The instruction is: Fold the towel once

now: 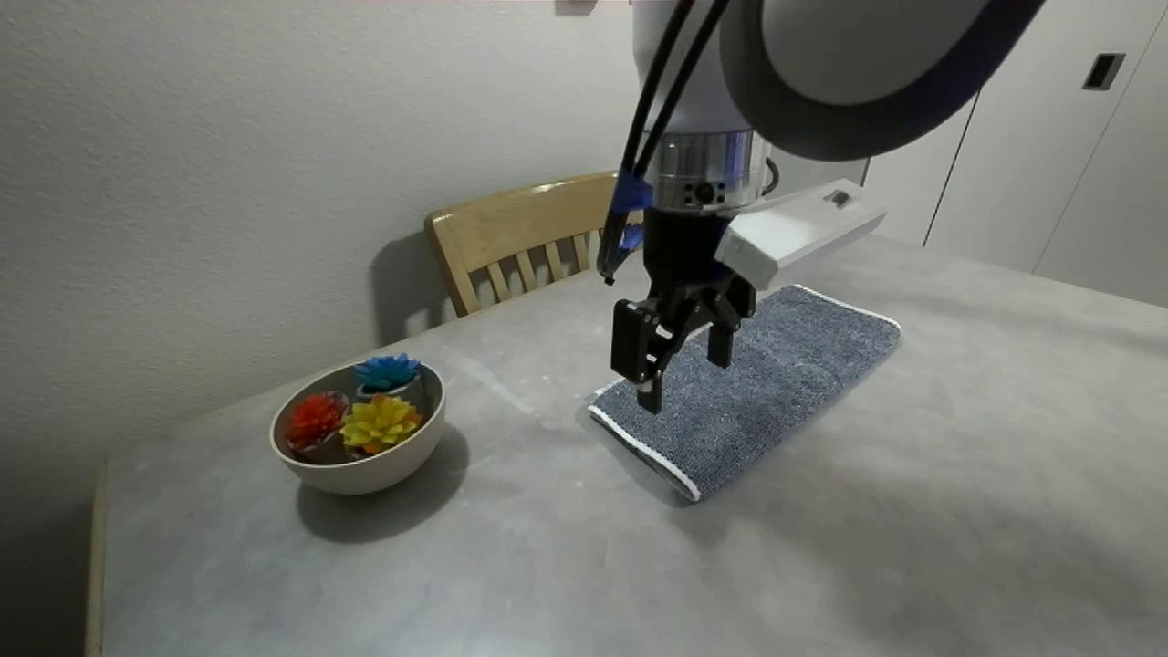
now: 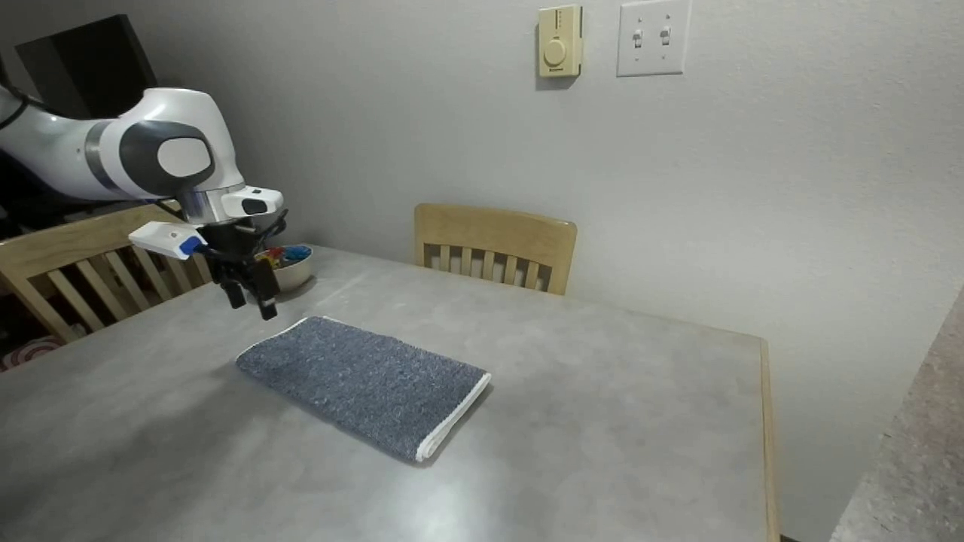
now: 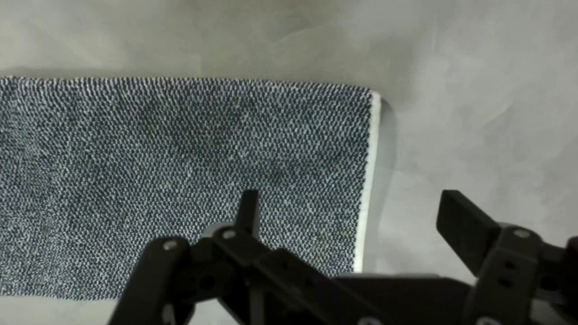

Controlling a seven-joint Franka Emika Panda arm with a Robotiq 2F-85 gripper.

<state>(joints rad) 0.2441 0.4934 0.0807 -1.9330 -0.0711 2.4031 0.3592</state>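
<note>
The blue-grey towel point(image 1: 776, 392) with white edge trim lies flat on the table as a long rectangle in both exterior views point(image 2: 369, 380). Its short ends show stacked white edges, so it lies in layers. In the wrist view the towel point(image 3: 203, 153) fills the left and middle, with one trimmed short edge between the fingers. My gripper point(image 1: 684, 379) is open and empty, above the towel's end nearer the bowl. It also shows in an exterior view point(image 2: 252, 307) and in the wrist view point(image 3: 351, 198), one finger over the cloth and one beyond its edge.
A bowl point(image 1: 365, 474) with red, yellow and blue artificial succulents stands on the grey table point(image 1: 529, 566), beyond the towel's end near the gripper. Wooden chairs point(image 2: 493, 226) stand at the table's edges. A wall point(image 2: 753, 188) runs behind the table.
</note>
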